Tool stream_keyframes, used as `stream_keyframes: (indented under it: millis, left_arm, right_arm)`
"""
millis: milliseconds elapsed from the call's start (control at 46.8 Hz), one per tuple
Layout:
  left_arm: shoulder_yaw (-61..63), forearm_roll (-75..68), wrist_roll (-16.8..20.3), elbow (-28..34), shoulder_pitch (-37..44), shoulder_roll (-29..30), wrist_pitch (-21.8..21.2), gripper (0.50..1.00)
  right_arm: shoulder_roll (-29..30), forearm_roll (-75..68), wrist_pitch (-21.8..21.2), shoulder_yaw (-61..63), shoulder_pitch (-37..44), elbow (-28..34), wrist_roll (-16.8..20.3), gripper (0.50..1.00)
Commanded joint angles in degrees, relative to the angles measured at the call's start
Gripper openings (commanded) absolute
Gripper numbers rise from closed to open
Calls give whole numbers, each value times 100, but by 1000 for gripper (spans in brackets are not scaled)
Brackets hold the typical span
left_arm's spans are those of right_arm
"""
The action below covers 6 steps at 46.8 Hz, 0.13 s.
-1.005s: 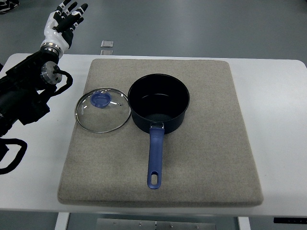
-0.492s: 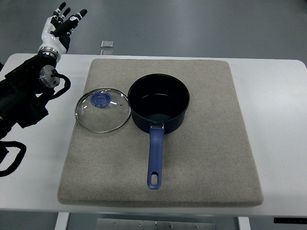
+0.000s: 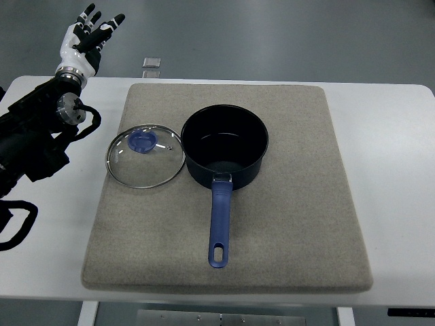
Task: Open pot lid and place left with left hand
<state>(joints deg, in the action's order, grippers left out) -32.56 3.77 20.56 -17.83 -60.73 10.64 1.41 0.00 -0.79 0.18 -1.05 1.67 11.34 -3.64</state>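
Observation:
A dark blue pot [image 3: 225, 145] stands uncovered on a grey mat [image 3: 285, 224], its blue handle [image 3: 219, 227] pointing toward the near edge. The glass lid [image 3: 145, 155] with a blue knob [image 3: 142, 141] lies flat on the mat, touching the pot's left side. My left hand [image 3: 87, 35] is raised past the table's far left corner, well away from the lid, fingers spread and empty. Its black arm [image 3: 34, 136] comes in from the left edge.
The mat lies on a white table [image 3: 394, 156]. A small clear square object [image 3: 152, 62] lies on the floor beyond the table's far edge. Black cables [image 3: 13, 224] loop over the table's left side.
My left hand has barely moved, still open. The lid and pot have not moved.

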Motion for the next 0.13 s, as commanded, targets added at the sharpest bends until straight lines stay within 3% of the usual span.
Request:
stream_keyframes:
  millis: [0, 107]
  left_arm:
    - [-5, 1, 1, 7, 9, 0, -9, 988]
    - [-5, 1, 1, 7, 9, 0, 0, 988]
  right_arm:
    - [0, -9, 0, 9, 0, 0, 3, 917]
    - [0, -26, -9, 9, -17, 0, 3, 917]
